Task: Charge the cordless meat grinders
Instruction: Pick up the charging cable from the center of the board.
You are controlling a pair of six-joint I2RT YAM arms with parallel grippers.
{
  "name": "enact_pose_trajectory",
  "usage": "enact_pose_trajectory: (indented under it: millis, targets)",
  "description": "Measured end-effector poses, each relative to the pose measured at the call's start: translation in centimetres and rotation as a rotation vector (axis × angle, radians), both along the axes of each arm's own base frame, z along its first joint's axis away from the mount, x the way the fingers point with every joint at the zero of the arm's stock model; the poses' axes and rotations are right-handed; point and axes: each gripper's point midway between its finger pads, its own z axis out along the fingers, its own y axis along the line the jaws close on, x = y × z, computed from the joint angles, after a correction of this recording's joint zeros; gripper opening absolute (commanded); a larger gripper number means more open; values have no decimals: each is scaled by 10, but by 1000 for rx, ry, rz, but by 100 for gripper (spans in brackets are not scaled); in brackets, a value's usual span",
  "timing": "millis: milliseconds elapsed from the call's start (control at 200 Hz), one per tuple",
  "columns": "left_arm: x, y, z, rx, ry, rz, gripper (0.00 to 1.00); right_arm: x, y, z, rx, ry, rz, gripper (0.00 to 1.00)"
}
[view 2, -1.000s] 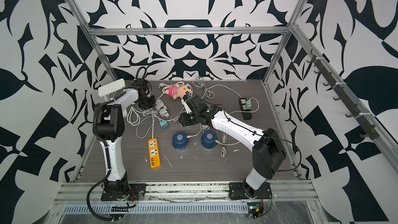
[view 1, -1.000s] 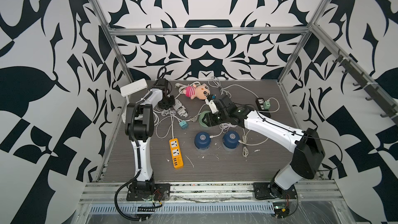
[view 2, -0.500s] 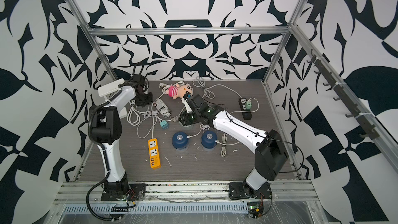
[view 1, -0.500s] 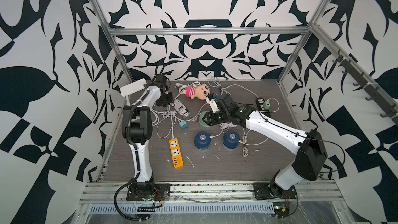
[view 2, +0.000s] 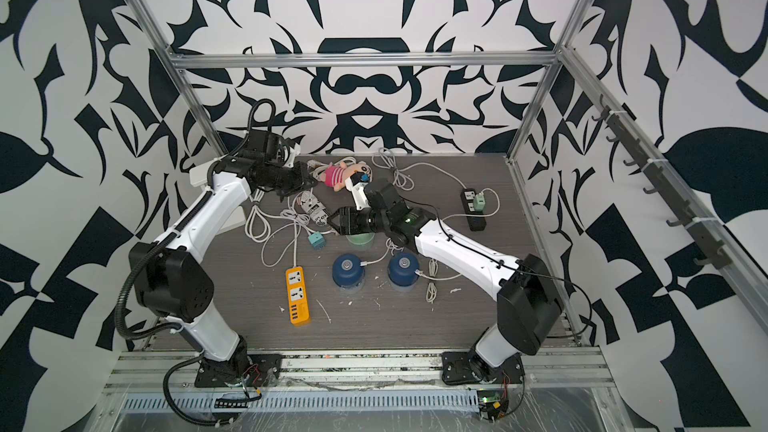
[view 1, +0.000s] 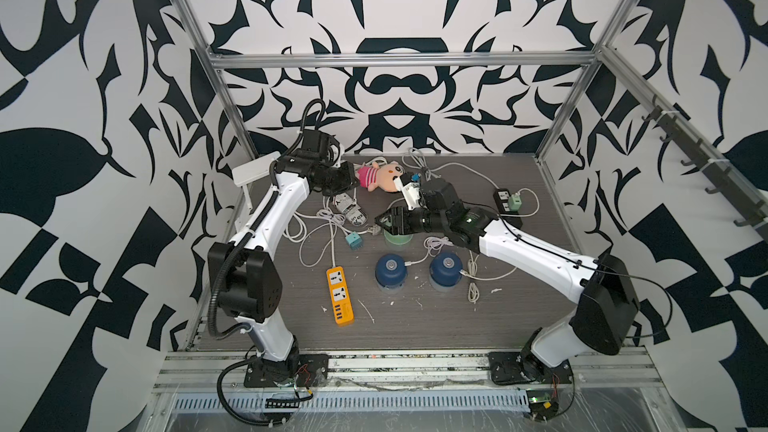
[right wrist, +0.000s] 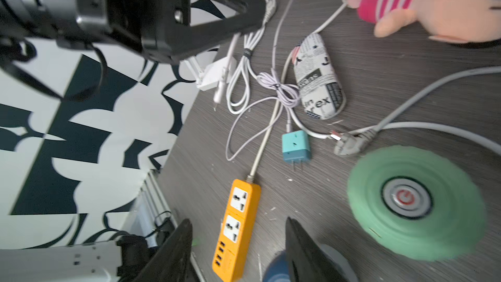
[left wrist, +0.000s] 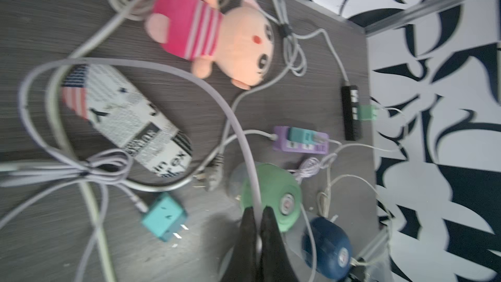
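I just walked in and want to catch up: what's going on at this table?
Two robot arms are at work on a cluttered table. The left gripper is shut on a grey cable. The right gripper is open and empty, hovering over the mint green grinder. The two dark blue grinders stand nearer the front, beside the orange power strip.

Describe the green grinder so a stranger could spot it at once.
Find the orange power strip near the front. Two dark blue grinders stand beside it; the mint green grinder sits behind them by the right gripper, the only green dome.
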Motion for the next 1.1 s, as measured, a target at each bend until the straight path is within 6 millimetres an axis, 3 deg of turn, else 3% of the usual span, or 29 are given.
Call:
enact_pose_trajectory:
  millis: [120,280,445,940,1100]
  targets:
    - [-18,-28,8,-74,13,-47,0,6,6,4,63,18,-6,58]
    - [-33,-47,-4,-106,67,-73,0,13,9,10,110,26,-18,55]
    - [-37,-49,-12,-114,100,-65,0,19,5,13,126,25,-36,47]
    - [-43,-54,0,-139,85,-65,0,30,3,-9,101,73,-53,32]
    - [-46,-56,-3,-137,92,-72,0,31,4,-5,122,75,-50,24]
